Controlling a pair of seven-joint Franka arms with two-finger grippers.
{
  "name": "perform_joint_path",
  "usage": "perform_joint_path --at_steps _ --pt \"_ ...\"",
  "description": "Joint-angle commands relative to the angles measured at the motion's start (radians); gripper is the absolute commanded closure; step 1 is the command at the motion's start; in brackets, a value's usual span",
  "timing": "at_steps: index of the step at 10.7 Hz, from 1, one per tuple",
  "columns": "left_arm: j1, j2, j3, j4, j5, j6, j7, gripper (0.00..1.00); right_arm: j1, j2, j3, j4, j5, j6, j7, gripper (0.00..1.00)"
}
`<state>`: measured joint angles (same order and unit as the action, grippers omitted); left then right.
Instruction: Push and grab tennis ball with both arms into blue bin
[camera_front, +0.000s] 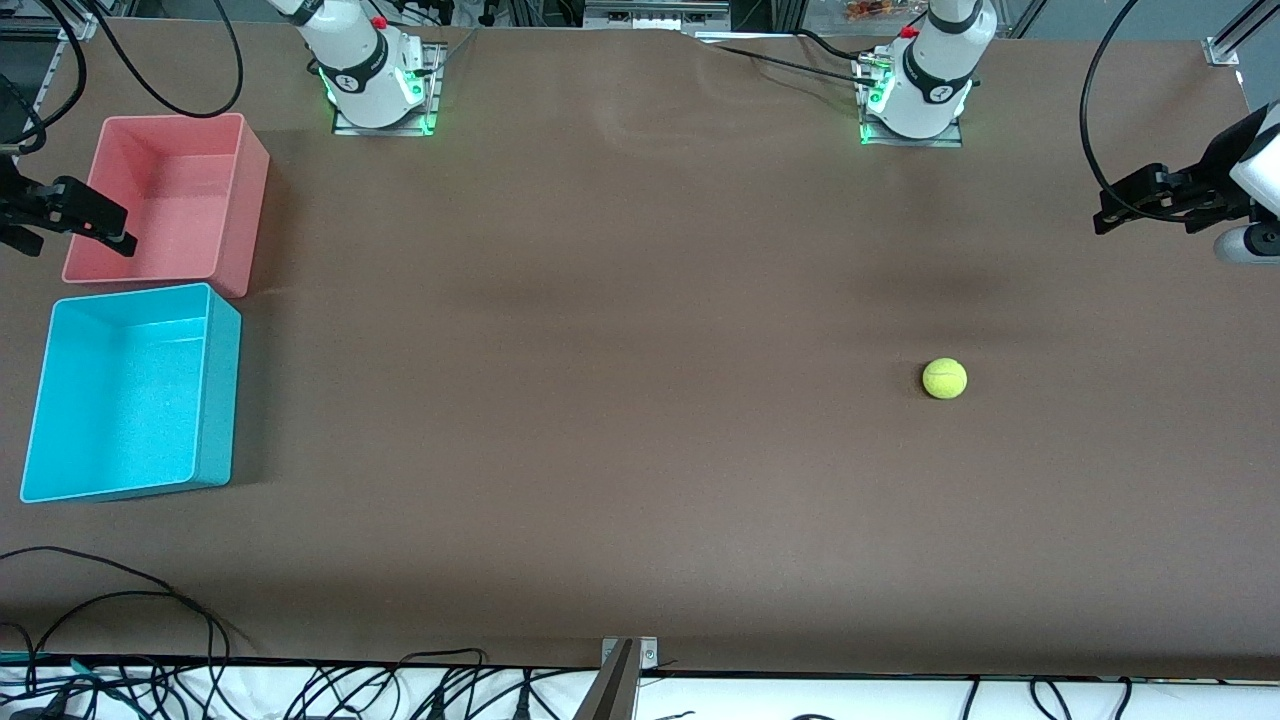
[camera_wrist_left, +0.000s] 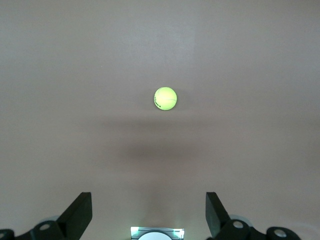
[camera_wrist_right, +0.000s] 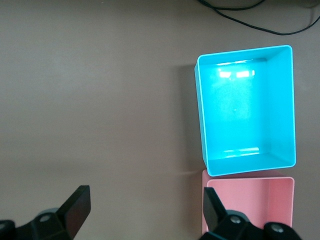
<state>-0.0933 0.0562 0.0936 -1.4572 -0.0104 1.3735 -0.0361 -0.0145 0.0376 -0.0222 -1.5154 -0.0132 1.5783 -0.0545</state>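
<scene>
The tennis ball (camera_front: 944, 378) is a small yellow-green ball lying alone on the brown table, toward the left arm's end. In the left wrist view the tennis ball (camera_wrist_left: 165, 98) sits well ahead of the fingers, touching nothing. My left gripper (camera_front: 1145, 215) (camera_wrist_left: 149, 200) hangs open and empty over the table's edge at that end. The blue bin (camera_front: 222, 400) (camera_wrist_right: 200, 115) stands empty at the right arm's end. My right gripper (camera_front: 75, 235) (camera_wrist_right: 145, 195) is open and empty, up over the outer edge of the pink bin.
A pink-red bin (camera_front: 250, 200) (camera_wrist_right: 250, 197) stands empty right beside the blue bin, farther from the front camera. Black cables (camera_front: 150, 600) trail along the table's front edge near a metal bracket (camera_front: 625, 655). Bare brown tabletop stretches between ball and bins.
</scene>
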Motion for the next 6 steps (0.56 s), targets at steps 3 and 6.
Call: perform_joint_path --at_steps 3,6 --pt "-0.009 0.008 0.006 0.021 0.015 -0.001 -0.001 0.00 0.001 0.002 0.002 0.017 0.004 -0.020 -0.001 0.00" --pt "-0.009 0.007 0.003 0.021 0.013 0.007 -0.001 0.00 0.001 0.004 -0.001 0.017 0.012 -0.020 0.005 0.00"
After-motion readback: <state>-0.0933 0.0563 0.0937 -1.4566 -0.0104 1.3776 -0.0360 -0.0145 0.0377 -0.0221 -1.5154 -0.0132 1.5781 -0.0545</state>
